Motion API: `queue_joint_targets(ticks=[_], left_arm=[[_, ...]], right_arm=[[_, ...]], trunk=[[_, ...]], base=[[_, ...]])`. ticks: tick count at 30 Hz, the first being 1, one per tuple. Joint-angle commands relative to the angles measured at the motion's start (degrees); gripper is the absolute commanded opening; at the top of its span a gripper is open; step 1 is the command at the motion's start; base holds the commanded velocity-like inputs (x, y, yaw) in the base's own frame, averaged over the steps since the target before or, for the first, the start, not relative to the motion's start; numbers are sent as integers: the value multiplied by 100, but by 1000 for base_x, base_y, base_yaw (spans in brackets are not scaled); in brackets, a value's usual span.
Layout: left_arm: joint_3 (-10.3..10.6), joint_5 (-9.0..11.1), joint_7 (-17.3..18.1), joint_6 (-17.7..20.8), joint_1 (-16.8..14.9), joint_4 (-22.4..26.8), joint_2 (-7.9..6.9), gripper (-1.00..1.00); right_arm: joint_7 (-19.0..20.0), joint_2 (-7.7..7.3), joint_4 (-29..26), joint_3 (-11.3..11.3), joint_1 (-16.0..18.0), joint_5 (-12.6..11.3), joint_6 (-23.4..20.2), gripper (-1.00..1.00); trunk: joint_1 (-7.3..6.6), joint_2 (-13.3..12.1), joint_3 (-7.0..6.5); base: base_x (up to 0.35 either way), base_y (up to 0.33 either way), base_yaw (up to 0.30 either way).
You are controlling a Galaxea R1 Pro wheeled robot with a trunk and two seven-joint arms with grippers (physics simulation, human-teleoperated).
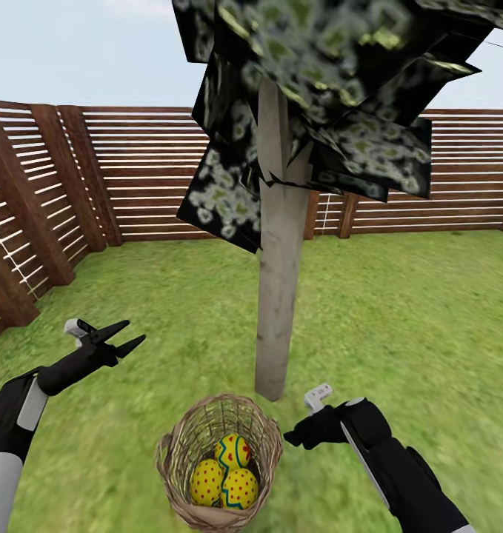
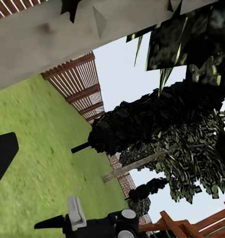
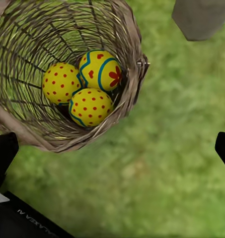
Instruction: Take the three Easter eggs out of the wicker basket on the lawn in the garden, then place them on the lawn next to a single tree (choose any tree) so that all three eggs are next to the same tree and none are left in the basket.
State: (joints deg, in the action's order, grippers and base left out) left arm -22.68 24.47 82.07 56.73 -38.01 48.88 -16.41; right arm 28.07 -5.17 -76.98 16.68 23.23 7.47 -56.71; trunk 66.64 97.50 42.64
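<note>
Three Easter eggs (image 1: 225, 474) sit bunched at the bottom of the wicker basket (image 1: 178, 451), lower centre of the head view, all touching one another: one on top toward the back (image 1: 233, 450), two below at front (image 1: 206, 482) (image 1: 240, 488). Basket rests on the lawn (image 1: 399, 318) just in front of the tree (image 1: 281, 296), whose pale trunk rises through the middle of the frame. None out yet.

Left gripper (image 1: 125, 337), at mid-left of the head view, spread wide, empty, raised well apart from the basket. Right gripper (image 1: 292, 437), at lower right, just beside the basket rim; fingers foreshortened there, but in the right wrist view the two dark fingertips (image 3: 4, 151) stand at opposite edges of the frame with bare grass between, so released and holding nothing.

Judged by look: hard, smooth, rounded shells, probably light and slippery, apt to squirt out of a pinch placed off the widest part. Best taken across the middle, jaws on opposite sides, straight down from above. Topmost egg (image 3: 100, 69) the likely first pick, least hemmed in. Tight packing leaves little room for a finger between neighbours. Basket of open twigs looks light too, likely to tip or slide if a finger catches the rim (image 3: 134, 74).
</note>
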Motion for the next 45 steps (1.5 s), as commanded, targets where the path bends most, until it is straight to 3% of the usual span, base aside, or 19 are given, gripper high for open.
queue_joint_targets(ticks=[1,11,24,42,45], left_arm=[[0,7,20,58,-5,-7,6,100],[-3,18,34,57,-5,-15,29,100],[-7,22,37,57,-5,-14,33,100],[-42,23,43,57,-5,-19,42,100],[-44,29,46,57,-5,-19,43,100]], right_arm=[[203,-1,-158,782,3,-79,2,100],[286,31,220,973,-2,-63,123,100],[259,34,239,1037,-3,-15,142,100],[210,44,265,1040,-3,-28,141,100],[147,186,343,1034,-3,-33,122,100]], trunk=[[0,2,4],[0,2,4],[0,2,6],[0,2,83],[0,2,83]], base=[[0,0,0],[0,5,0],[0,196,6],[29,65,139],[130,258,2]])
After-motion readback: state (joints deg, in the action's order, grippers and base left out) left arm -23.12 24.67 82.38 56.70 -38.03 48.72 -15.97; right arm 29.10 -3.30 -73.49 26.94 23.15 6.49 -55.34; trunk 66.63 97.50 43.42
